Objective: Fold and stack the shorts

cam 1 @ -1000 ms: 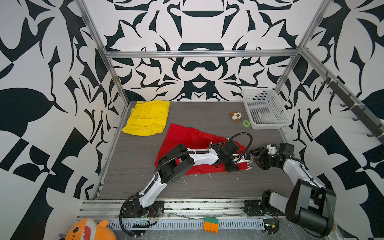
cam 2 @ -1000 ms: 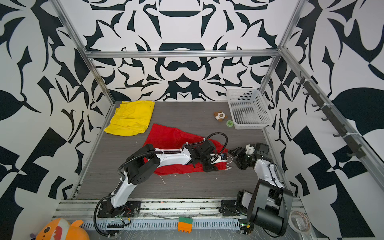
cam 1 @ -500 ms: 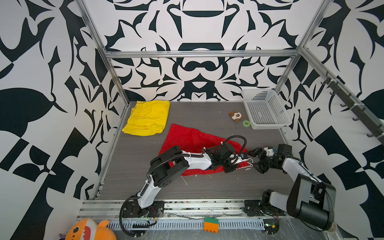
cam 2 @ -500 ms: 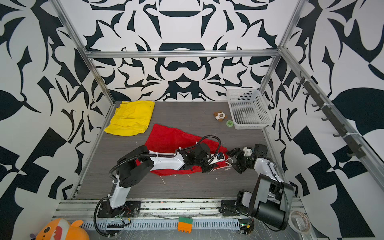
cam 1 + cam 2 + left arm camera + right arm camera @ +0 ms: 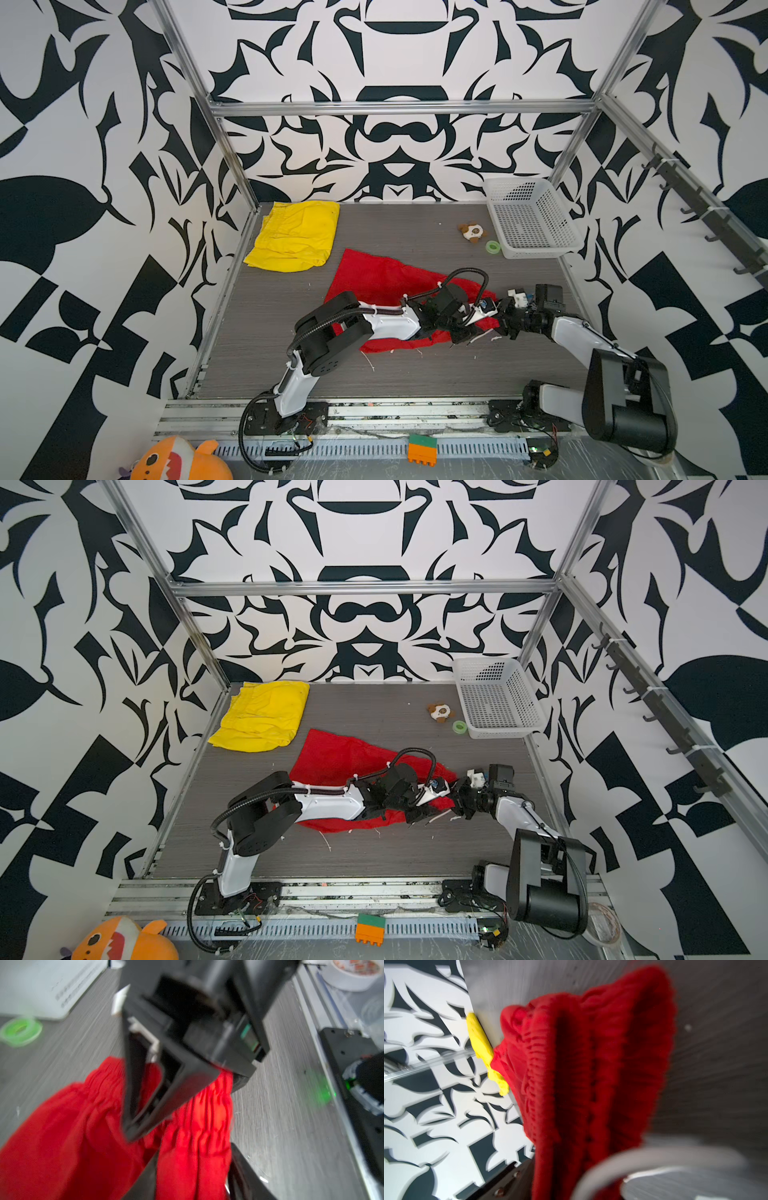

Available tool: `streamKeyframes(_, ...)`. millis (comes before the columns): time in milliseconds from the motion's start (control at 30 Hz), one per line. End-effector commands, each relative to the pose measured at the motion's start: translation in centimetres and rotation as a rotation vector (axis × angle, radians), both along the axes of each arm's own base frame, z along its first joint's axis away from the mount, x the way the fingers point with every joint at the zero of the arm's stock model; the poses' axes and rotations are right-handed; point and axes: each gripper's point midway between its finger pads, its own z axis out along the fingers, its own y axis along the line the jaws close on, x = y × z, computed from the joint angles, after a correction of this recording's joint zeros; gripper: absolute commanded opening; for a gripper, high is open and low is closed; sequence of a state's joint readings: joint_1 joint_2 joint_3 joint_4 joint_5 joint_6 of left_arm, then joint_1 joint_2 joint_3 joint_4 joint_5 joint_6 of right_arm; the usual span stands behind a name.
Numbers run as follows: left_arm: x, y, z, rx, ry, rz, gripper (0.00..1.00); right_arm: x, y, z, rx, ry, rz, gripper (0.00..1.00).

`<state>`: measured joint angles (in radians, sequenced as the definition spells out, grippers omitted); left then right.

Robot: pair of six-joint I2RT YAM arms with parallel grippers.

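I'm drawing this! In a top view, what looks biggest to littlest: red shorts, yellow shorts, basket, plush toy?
1. red shorts, though partly hidden
2. yellow shorts and basket, about alike
3. plush toy

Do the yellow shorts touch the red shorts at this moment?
Apart. Both top views show a strip of bare table between the yellow shorts and the nearest corner of the red shorts.

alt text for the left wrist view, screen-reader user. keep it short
Blurred close-up: the black right claw is at the gathered waistband of the red shorts on the grey table. The left claw straddles the same fabric nearest the camera; a green ring and the white basket lie beyond.
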<state>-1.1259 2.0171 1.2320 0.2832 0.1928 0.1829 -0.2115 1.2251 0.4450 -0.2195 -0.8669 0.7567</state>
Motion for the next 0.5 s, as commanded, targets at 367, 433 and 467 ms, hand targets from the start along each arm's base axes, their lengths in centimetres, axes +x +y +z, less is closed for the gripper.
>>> streamKeyframes(367, 6.9, 17.2, 5.3, -0.034, 0.469, 0.802, 0.62, 0.8, -5.5, 10.5, -0.562, -0.136, 0.154, 0.17)
streamKeyframes(433, 7.5, 20.4, 4.4, -0.048, 0.575, 0.909, 0.61, 1.1, -6.0, 11.9, -0.628, -0.141, 0.180, 0.17)
streamKeyframes(467, 7.8, 21.9, 3.9, -0.058, 0.617, 0.957, 0.62, 1.2, -6.1, 12.6, -0.658, -0.141, 0.193, 0.17)
